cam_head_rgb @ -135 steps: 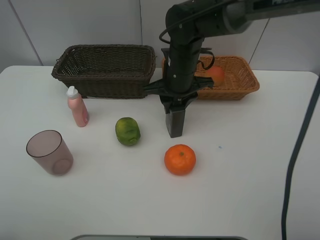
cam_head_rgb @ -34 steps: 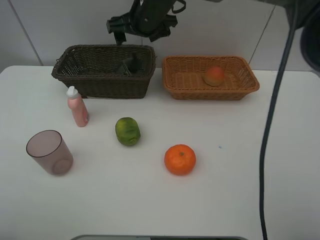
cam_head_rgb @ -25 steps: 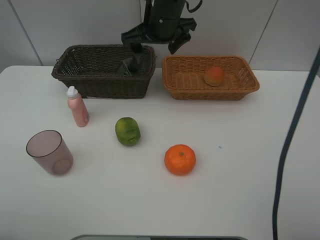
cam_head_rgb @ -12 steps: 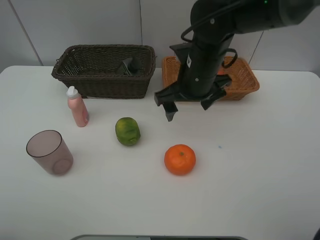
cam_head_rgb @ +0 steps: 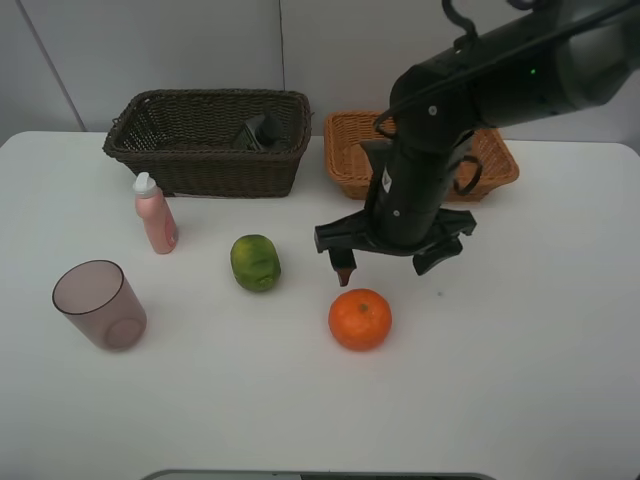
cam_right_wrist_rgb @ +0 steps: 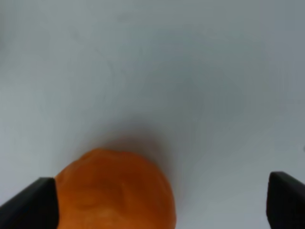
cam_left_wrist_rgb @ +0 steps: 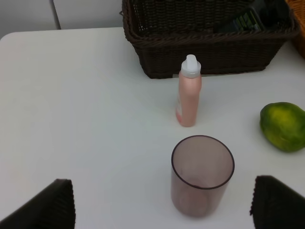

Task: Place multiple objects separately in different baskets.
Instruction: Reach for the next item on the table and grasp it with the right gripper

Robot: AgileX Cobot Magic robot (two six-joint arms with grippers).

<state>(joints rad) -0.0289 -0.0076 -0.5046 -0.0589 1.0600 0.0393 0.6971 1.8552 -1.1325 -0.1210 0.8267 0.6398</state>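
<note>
An orange (cam_head_rgb: pixel 360 319) lies on the white table, with my right gripper (cam_head_rgb: pixel 385 265) open and empty just above and behind it. In the right wrist view the orange (cam_right_wrist_rgb: pixel 114 191) sits between the gripper's (cam_right_wrist_rgb: pixel 157 205) spread fingertips. A green round fruit (cam_head_rgb: pixel 256 262), a pink white-capped bottle (cam_head_rgb: pixel 155 215) and a mauve cup (cam_head_rgb: pixel 98 304) stand to the left. The dark grey bottle (cam_head_rgb: pixel 258 130) lies in the dark brown basket (cam_head_rgb: pixel 200 160). The tan basket (cam_head_rgb: pixel 495 165) is partly behind my right arm, which hides the peach. My left gripper (cam_left_wrist_rgb: pixel 160 204) is open, high above the table.
The left wrist view also shows the pink bottle (cam_left_wrist_rgb: pixel 189 93), the green fruit (cam_left_wrist_rgb: pixel 284 126) and the dark basket (cam_left_wrist_rgb: pixel 205 57) with the grey bottle (cam_left_wrist_rgb: pixel 250 19). Both baskets stand along the back edge.
My right gripper carried the dark grey bottle to the dark basket and let it go there. It then swung forward and down to just above the orange.
</note>
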